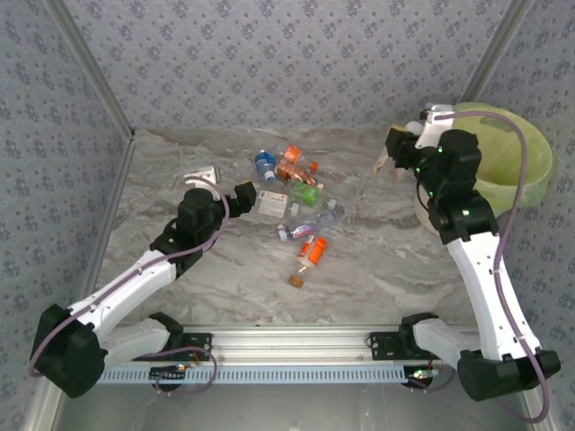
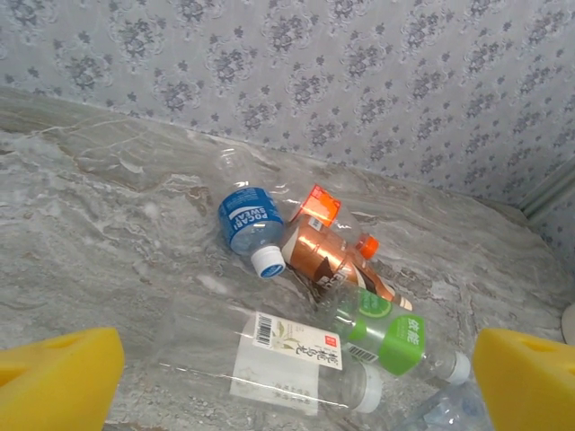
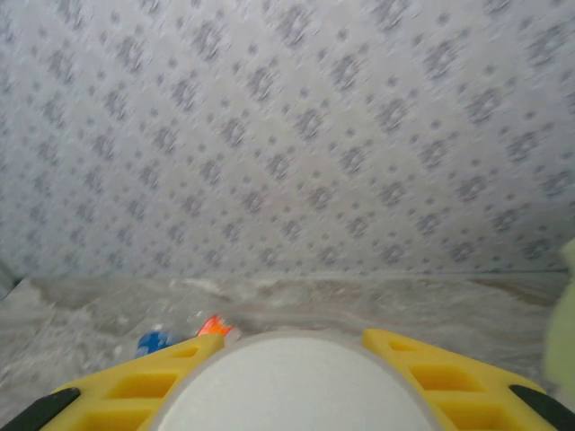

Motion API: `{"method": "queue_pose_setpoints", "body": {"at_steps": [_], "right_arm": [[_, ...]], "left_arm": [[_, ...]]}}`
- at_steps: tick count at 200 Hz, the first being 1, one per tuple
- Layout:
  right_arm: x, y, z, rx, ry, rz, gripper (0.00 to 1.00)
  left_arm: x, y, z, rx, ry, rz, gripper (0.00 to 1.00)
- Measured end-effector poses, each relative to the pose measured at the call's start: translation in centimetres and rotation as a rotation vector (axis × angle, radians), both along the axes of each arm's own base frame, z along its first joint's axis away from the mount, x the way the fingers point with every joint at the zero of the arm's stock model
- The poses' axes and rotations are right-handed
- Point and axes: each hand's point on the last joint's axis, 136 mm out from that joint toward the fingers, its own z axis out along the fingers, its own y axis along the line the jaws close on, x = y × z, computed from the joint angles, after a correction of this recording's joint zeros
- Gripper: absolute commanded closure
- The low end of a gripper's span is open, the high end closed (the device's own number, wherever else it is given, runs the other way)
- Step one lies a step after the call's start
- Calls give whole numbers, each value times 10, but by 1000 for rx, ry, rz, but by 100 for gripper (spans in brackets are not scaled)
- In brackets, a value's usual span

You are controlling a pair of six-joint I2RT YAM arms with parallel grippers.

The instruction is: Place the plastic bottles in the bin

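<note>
Several plastic bottles lie in a loose heap mid-table: a blue-labelled one point(image 1: 264, 163) point(image 2: 247, 220), a copper-orange one point(image 1: 289, 167) point(image 2: 328, 259), a green-labelled one point(image 1: 308, 193) point(image 2: 393, 329) and a clear white-labelled one point(image 1: 272, 202) point(image 2: 289, 362). My left gripper point(image 1: 237, 191) point(image 2: 287, 386) is open, its yellow fingers point(image 2: 56, 377) wide apart high above the table, left of the white-labelled bottle. My right gripper point(image 1: 391, 158) point(image 3: 296, 359) is raised left of the bin point(image 1: 517, 166). It is shut on a bottle whose round white end point(image 3: 296, 388) is between the fingers.
More small bottles point(image 1: 314, 250) and a brown cap point(image 1: 296, 280) lie nearer the front. Patterned walls close the back and sides. The bin's pale green edge point(image 3: 564, 323) is at the right of the right wrist view. A metal rail point(image 1: 287, 346) runs along the front.
</note>
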Motion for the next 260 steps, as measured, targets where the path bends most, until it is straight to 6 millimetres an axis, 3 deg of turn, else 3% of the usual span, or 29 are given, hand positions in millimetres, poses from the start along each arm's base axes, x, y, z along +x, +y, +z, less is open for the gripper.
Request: {"method": "queue_pose_setpoints", "body": {"at_steps": [61,93,136,196,206,230,260], "right_arm": [[-12,-67,56,11,-211,-203,100],[-11,-114,69,11,-275,-361,100],[-2,-172,59,72,-281,-538,100],[18,-212,15,147,-191,-649,95],[19,-220,9,158,-179,-671,88],[19,-241,-10,200,-130,-729,57],[13,-260,-42,260,-25,-792,32]], "left_arm": [[-2,12,-13,3,19,50,1],[-2,13,-14,-9,24,58,1],[-1,16,-14,-23,28,70,1],[-2,16,-17,-30,41,70,1],[-2,16,-18,-30,44,71,0],[-4,15,-23,-21,65,65,1],[-7,13,-31,-15,98,50,1]]}}
